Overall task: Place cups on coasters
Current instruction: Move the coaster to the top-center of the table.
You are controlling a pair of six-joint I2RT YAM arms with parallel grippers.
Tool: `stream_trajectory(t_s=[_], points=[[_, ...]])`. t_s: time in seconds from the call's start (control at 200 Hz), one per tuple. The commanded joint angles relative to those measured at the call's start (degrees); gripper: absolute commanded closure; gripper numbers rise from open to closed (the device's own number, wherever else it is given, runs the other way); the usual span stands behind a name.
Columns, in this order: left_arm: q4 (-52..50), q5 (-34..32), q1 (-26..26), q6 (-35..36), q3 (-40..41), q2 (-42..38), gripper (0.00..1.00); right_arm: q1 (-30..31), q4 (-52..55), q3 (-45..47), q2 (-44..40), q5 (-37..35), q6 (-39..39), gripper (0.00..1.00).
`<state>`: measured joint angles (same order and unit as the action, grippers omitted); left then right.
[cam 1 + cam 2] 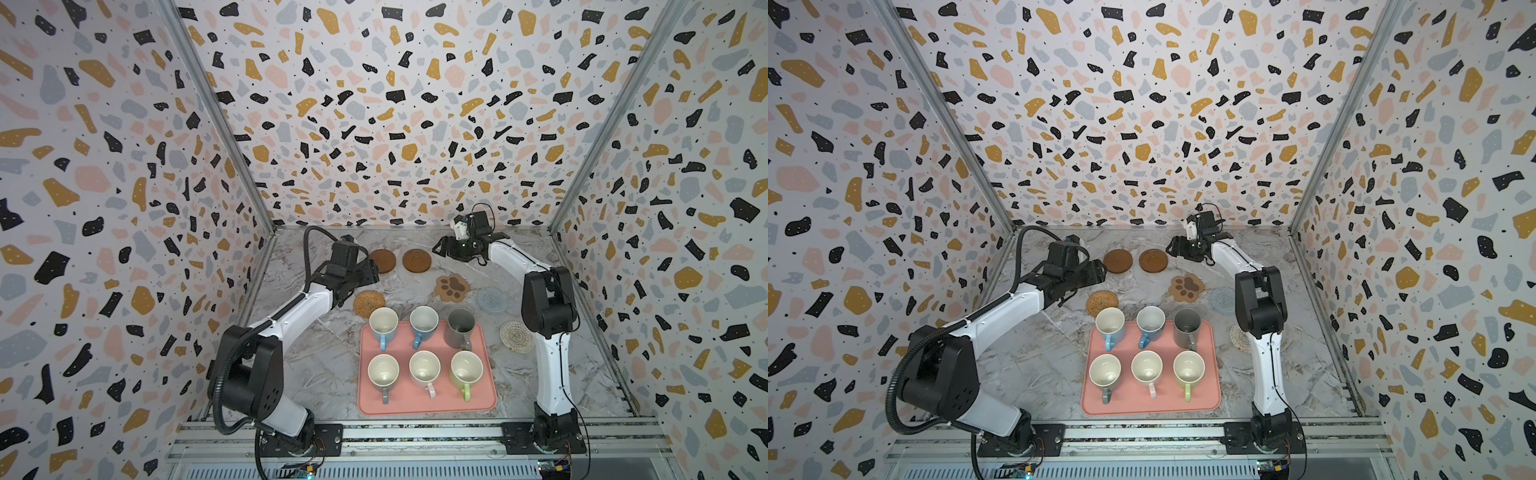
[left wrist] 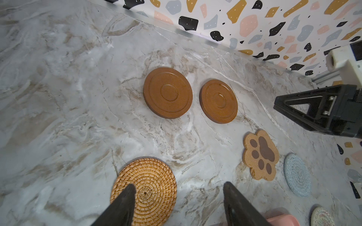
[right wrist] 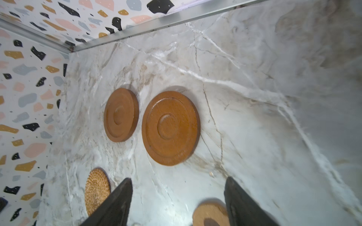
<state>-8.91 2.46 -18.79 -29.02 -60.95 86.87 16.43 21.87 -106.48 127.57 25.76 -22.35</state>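
**Desk:** Where do the arms stand?

**Photographer:** Both are at the near edge of the marble table, reaching toward the far side. The left gripper [image 2: 179, 186] hangs above the rattan coaster [image 2: 144, 190], jaws spread wide and empty. The right gripper [image 3: 178, 181] hovers near the wooden discs [image 1: 416, 260], also gaping, with nothing between its fingers

**Desk:** And the cups?

**Photographer:** All six cups stand upright in two rows on the pink tray [image 1: 415, 405], handles toward the arm bases, and none is on a coaster. The coasters lie bare beyond and beside the tray: the paw-shaped coaster [image 1: 452, 287], the grey-blue round [image 1: 491, 299], and the whitish patterned round [image 1: 516, 336] close by the right arm

**Desk:** What could go wrong from here?

**Photographer:** The mugs stand close together, so a finger lowered for the light blue mug [image 1: 383, 324] could likely knock its neighbour. The tall dark grey mug [image 1: 460, 326] looks the easiest to tip. Smooth round walls may slip in a pinch grip. The right arm's elbow, swinging back, might drag the whitish round. With both claws near the discs, the arms could clash. A mug set off-centre on a disc's ridges could rock
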Motion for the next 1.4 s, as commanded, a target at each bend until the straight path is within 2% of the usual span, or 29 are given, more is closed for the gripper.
stream_trajectory(t_s=[0.0,0.265,0.591,0.706,0.921,1.026,1.397], points=[[0.74,-0.97,0.24,-0.54,2.63,-4.44,0.28,0.23,8.69,2.05,-3.79,-2.03,7.30,0.24],[1.41,0.21,0.24,0.37,6.18,-6.71,0.28,0.80,7.32,13.27,-10.21,-2.82,9.71,0.24],[2.23,3.04,0.28,1.00,5.53,-4.62,0.27,0.95,8.56,17.86,-14.22,-6.61,9.71,0.24],[2.82,4.27,0.24,0.22,5.49,-4.34,0.27,2.21,10.11,18.88,-17.05,-11.94,9.90,0.24],[3.98,2.94,0.32,0.39,5.99,-4.06,0.27,6.34,18.09,16.74,-16.05,-26.38,12.53,0.21],[5.34,2.36,0.31,-0.17,6.91,-4.17,0.27,8.62,18.86,15.98,-15.39,-29.69,13.48,0.00],[5.68,0.83,0.25,-0.96,7.73,-4.17,0.27,11.67,21.37,9.10,-8.07,-34.51,16.14,0.01]])
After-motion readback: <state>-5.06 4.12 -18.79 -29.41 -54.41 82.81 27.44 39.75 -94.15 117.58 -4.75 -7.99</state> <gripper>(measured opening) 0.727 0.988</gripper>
